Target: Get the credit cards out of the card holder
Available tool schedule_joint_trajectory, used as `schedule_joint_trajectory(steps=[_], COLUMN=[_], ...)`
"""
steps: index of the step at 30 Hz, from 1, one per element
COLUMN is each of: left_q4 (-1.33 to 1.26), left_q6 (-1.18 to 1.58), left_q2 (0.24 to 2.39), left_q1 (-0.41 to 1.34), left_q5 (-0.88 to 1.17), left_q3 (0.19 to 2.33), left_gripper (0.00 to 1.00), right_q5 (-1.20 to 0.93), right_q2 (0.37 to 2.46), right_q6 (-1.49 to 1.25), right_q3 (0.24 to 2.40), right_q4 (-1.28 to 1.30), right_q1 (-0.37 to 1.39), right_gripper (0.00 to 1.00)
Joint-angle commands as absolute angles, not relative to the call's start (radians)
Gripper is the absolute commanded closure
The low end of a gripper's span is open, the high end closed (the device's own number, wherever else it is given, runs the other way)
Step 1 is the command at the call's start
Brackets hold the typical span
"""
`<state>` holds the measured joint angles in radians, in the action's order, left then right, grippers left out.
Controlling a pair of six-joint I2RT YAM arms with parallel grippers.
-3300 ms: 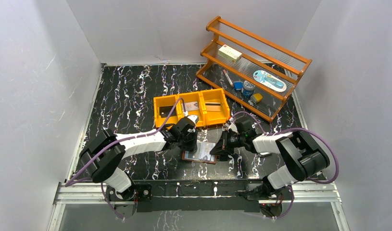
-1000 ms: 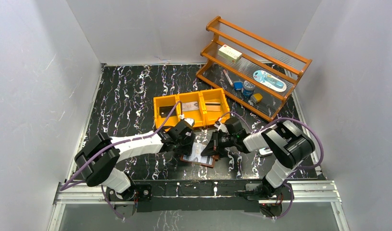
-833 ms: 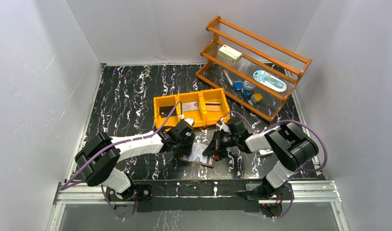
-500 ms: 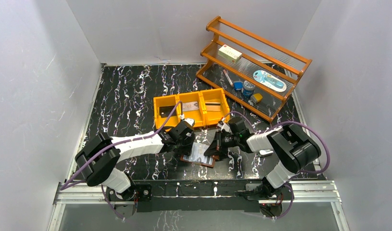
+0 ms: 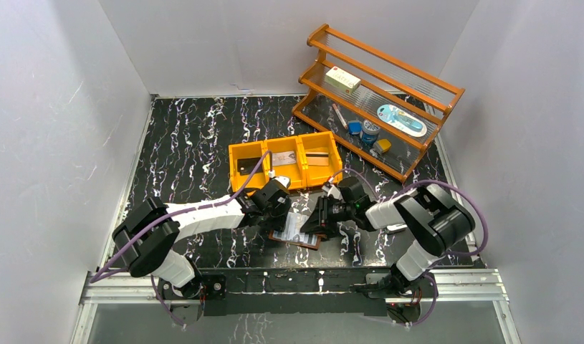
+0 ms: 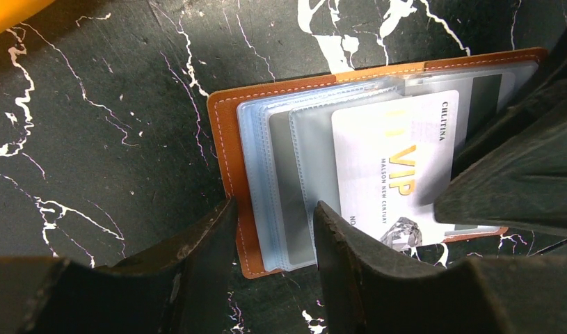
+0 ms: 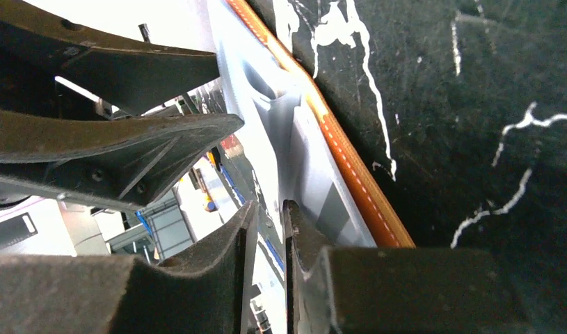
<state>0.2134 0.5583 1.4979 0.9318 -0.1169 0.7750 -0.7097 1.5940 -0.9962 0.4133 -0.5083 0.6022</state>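
wallet (image 5: 297, 231): open flat on tabletop (image 5: 195, 136), between the hands, near bin (image 5: 231, 165)
card (image 6: 395, 174): white VIP, lying on wallet's sleeves
left hand (image 6: 273, 209): open, astride wallet's edge
right hand (image 7: 268, 212): narrowly open, covering card's edge
rack (image 5: 378, 100): far right

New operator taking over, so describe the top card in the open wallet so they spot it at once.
In the overhead view, find the orange three-compartment bin; directly on its near side lies the open brown card holder. Uppermost among its clear sleeves is a pale silvery card. Unlike the plain grey cards beneath it, this one carries gold VIP lettering.
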Motion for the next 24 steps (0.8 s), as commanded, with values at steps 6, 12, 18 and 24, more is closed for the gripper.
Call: schedule_joint_trajectory(steps=[6,12,18,24], left_q4=[0.298,0.298,0.300,0.308], left_q6=[0.550,0.555,0.555,0.555], left_q2=[1.531,1.523,1.521,1.510], left_q1=[0.947,0.947,0.947,0.947], left_q5=[-0.140,-0.150,-0.155,-0.156], left_q3=[0.754,0.744,0.745,0.750], left_gripper=[0.58,0.58,0.59,0.59], right_q5=[-0.646,-0.621,-0.619,-0.605], right_q2=[1.669,1.618,1.575,1.518], right_q6=[-1.120,-1.075,-1.057,-1.043], right_q3=[0.401,0.389,0.358,0.357], right_q4=[-0.720,-0.630,-0.596,-0.538], right_q1=[0.646,0.645,0.627,0.610], right_gripper=[0.80,0.93,0.96,0.98])
